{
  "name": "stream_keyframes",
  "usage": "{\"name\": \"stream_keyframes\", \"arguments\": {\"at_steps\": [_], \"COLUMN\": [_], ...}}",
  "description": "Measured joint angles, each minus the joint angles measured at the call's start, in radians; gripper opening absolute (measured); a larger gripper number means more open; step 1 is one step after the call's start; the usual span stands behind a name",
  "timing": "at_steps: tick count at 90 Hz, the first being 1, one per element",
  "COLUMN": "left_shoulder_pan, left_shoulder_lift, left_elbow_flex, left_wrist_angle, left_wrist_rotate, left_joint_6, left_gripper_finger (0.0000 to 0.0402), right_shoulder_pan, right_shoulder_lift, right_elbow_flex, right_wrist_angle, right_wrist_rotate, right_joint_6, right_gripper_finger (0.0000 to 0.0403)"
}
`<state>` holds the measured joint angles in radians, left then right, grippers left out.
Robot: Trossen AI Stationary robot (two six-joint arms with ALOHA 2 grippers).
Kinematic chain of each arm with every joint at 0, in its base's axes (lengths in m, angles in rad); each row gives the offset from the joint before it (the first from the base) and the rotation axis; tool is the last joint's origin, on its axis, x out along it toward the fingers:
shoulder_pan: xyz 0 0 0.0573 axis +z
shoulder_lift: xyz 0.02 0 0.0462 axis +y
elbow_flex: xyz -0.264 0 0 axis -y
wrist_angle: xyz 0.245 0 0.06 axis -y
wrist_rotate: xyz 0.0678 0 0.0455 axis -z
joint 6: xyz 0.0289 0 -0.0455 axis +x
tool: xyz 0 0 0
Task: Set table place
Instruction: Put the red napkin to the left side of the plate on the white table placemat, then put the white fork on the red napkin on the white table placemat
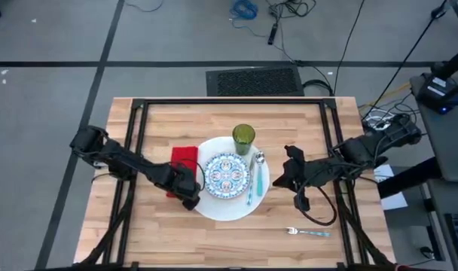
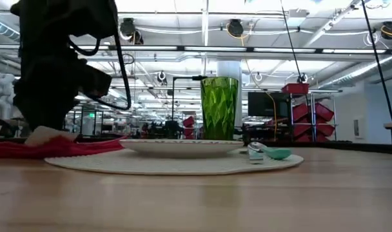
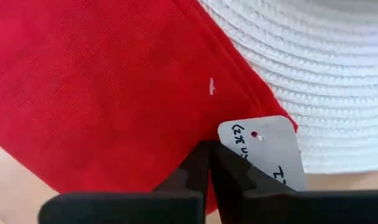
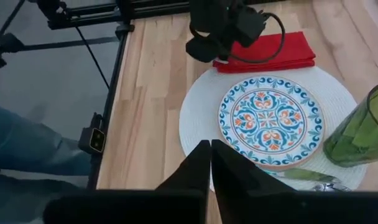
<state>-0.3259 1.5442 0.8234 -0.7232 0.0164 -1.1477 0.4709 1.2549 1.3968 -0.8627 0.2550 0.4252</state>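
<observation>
Table [image 1: 176,248] carries the place setting: white mat [image 1: 214,209] with patterned plate [image 1: 227,176], tumbler [image 1: 243,138] behind, spoon [image 1: 251,181] right of the plate, napkin [image 1: 185,155] tucked at the mat's left edge. Left gripper [image 3: 209,155], fingers pressed together, sits low over the napkin's near corner by its tag [image 3: 263,146]. Right gripper [image 4: 210,155], also closed and empty, hovers right of the mat. A fork [image 1: 308,231] lies well apart, nearer the right gripper. Judged best: nudge the napkin flat without dragging the mat.
</observation>
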Motion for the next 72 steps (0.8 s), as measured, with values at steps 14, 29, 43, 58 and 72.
{"name": "stream_keyframes", "arguments": {"at_steps": [14,29,43,58,72], "left_shoulder_pan": [0.007,0.016,0.017,0.025,0.059], "left_shoulder_lift": [-0.077,-0.147,-0.201,-0.256,-0.267], "left_elbow_flex": [0.104,0.223,0.307,0.297,0.254], "left_wrist_angle": [-0.122,-0.299,-0.437,-0.436,-0.404], "left_wrist_rotate": [0.044,0.042,0.039,0.026,-0.008], "left_joint_6": [0.001,0.018,0.171,0.377,0.503], "left_gripper_finger": [0.0000,0.0000,0.0000,0.0000,0.0000], "right_shoulder_pan": [0.000,0.000,-0.002,-0.003,0.034], "right_shoulder_lift": [0.000,0.003,0.016,0.051,0.102], "right_elbow_flex": [0.000,0.000,0.000,0.000,0.000], "right_wrist_angle": [0.000,-0.011,-0.023,-0.069,-0.137], "right_wrist_rotate": [0.000,0.001,0.002,-0.001,-0.055], "right_joint_6": [0.000,0.006,0.055,0.209,0.397], "right_gripper_finger": [0.0000,0.0000,0.0000,0.0001,0.0017]}}
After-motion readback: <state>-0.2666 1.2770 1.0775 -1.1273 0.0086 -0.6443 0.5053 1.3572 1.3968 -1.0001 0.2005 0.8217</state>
